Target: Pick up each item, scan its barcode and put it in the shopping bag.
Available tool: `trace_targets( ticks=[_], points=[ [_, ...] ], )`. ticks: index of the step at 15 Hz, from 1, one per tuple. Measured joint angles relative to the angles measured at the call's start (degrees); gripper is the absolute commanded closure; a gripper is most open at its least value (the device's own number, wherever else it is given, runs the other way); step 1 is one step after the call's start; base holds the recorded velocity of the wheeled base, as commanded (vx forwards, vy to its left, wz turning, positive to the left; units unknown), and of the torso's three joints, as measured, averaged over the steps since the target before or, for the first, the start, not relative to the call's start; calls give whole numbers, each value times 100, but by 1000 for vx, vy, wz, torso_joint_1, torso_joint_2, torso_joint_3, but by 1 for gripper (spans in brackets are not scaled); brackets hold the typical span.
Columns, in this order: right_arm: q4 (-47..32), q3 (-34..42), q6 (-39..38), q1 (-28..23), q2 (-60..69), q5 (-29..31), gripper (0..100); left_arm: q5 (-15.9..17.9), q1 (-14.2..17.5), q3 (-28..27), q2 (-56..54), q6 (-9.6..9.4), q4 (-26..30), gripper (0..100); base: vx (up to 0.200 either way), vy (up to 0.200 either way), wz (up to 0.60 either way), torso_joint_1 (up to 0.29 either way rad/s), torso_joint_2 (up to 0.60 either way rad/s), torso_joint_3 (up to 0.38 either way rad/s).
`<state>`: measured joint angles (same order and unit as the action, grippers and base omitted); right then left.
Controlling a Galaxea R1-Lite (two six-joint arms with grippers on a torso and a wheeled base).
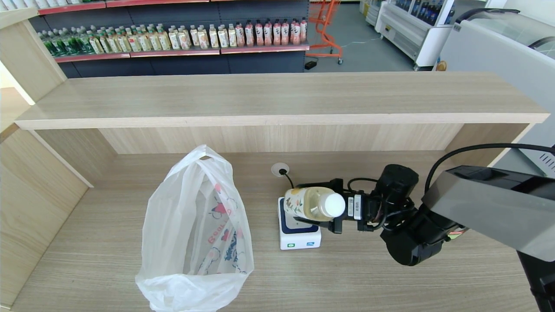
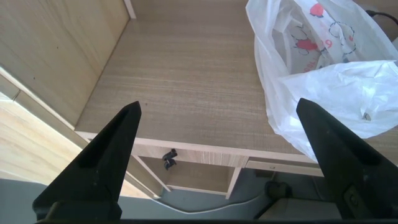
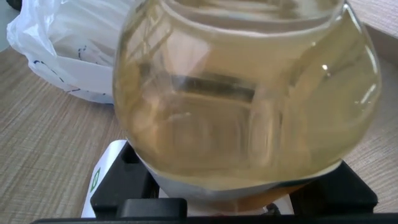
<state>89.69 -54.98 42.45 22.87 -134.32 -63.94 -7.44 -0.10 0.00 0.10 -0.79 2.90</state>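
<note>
A bottle (image 1: 313, 203) of pale yellow drink with a white cap is held cap up in my right gripper (image 1: 326, 207), which is shut on it. It hangs just above the white and blue barcode scanner (image 1: 299, 236) on the counter. In the right wrist view the bottle (image 3: 242, 93) is very close, with the scanner (image 3: 106, 186) below it. The white plastic shopping bag (image 1: 199, 242) stands open to the scanner's left, with a print on it. My left gripper (image 2: 224, 155) is open over the counter's near edge, beside the shopping bag (image 2: 329, 81).
The wooden counter (image 1: 86, 242) is walled by a raised ledge (image 1: 282, 99) at the back and a side panel (image 1: 30, 195) on the left. A cable hole (image 1: 280, 169) sits behind the scanner. Shelves of bottles stand in the shop beyond.
</note>
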Motion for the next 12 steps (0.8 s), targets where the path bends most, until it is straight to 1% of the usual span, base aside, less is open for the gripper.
trace_targets(
  ticks=[2,5,8,9,10,11,12],
  points=[
    [-27,51,-556,-94,190,41,100,0,2,0,0,1,0,0,0,0,0,0,0,0],
    [1,357,-1580,-212,797,323,100,0,-1,0,-2,1,-1,0,0,0,0,0,0,0],
    [-11,1287,-2864,-345,1910,723,100,0,0,0,0,0,-1,0,0,0,0,0,0,0],
    [-156,1668,-3240,-369,2406,848,100,0,0,0,0,1,0,0,0,0,0,0,0,0],
    [-517,1994,-3493,-391,2940,986,100,-2,0,0,0,1,0,0,0,0,0,0,0,0],
    [-1201,2213,-3646,-405,3457,1273,100,0,5,0,0,0,-1,0,0,0,0,0,0,0],
    [-2285,2354,-3772,-405,3967,1798,100,-2,2,0,0,1,0,0,0,0,0,0,0,0]
  ],
)
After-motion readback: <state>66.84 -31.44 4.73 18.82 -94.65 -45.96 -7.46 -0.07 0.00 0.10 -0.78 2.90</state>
